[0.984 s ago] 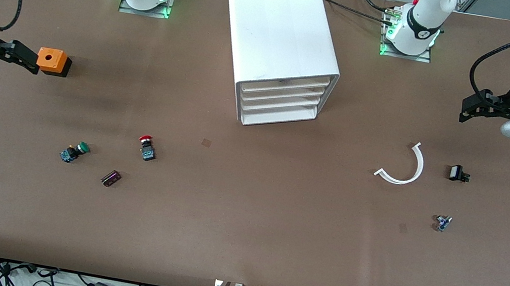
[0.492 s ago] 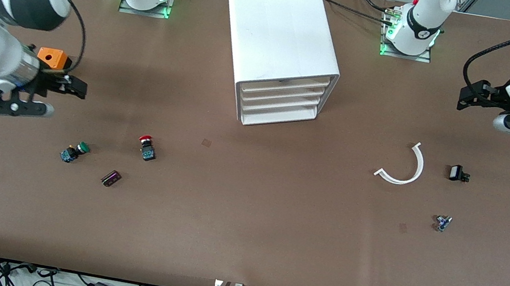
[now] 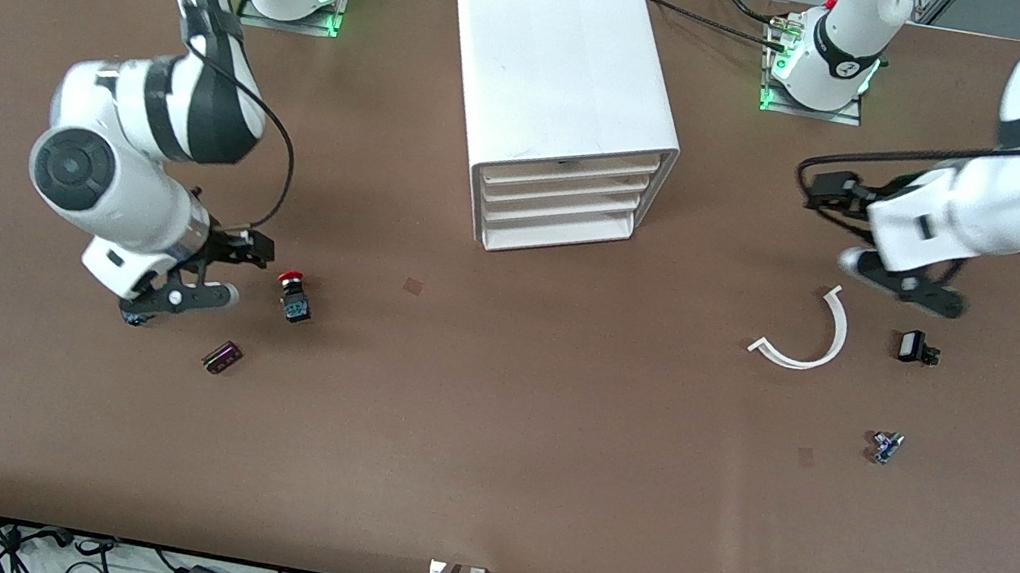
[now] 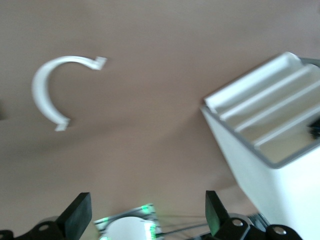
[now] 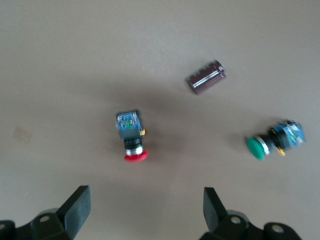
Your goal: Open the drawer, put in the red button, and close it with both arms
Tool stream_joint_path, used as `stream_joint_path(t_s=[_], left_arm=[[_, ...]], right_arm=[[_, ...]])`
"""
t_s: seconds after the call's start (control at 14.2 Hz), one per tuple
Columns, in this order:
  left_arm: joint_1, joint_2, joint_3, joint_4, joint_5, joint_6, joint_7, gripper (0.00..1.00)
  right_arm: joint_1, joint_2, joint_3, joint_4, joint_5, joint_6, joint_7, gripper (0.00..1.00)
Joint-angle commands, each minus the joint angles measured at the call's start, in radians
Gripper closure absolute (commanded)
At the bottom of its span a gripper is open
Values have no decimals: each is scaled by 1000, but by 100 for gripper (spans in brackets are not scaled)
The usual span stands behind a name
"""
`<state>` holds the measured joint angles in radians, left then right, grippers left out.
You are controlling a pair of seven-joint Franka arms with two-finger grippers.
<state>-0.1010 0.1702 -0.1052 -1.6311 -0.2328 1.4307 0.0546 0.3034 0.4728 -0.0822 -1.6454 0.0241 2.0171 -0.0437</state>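
The white cabinet (image 3: 564, 62) stands mid-table, and its uppermost drawer (image 3: 571, 165) is closed, like the three below it. The red button (image 3: 295, 293) lies on its side on the table toward the right arm's end. My right gripper (image 3: 257, 251) is open and empty, well above the table, still short of the red cap. In the right wrist view the red button (image 5: 131, 137) lies a short way ahead of the open right gripper (image 5: 145, 210). My left gripper (image 3: 823, 190) is open and empty. It hangs over the table between the cabinet (image 4: 270, 150) and a white curved piece (image 4: 50, 90).
The green-capped button (image 5: 272, 141) and a dark purple component (image 3: 222, 357) lie near the red button. The white curved piece (image 3: 764, 347), a small black part (image 3: 913, 347) and a small blue part (image 3: 885, 446) lie toward the left arm's end.
The right arm swung in from the table's end by the orange cube toward the red button. The left arm moved in toward the cabinet, over the curved piece.
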Motion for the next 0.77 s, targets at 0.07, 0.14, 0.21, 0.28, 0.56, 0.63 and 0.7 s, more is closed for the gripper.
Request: stream_joint_path(t_s=[0.07,0.14,0.21,0.28,0.56,0.63,0.7], left_arm=[[-48,107,1,22,-132,14,77,0],[-57,115,-4,7,-154,54,114,0],[-59,130,-10,-9,-192,94,151,0],[-59,155,-11,-21,-236,123,175,0],[-60,301,-71,-50,-327,284,355,0],[-59,308,-93,-74,-345,339,373,0],[-57,307,-103,-105,-385,371,373,0]], right_arm=[[-4,131,39,58,22,78,-25,0],[-3,167,50,73,22,84,-27,0],[-1,199,64,90,17,87,-30,0],[-1,223,70,110,14,89,-36,0],[-9,273,70,118,16,117,-145,0],[-7,280,70,118,17,118,-151,0],[-7,291,70,118,17,120,-151,0]])
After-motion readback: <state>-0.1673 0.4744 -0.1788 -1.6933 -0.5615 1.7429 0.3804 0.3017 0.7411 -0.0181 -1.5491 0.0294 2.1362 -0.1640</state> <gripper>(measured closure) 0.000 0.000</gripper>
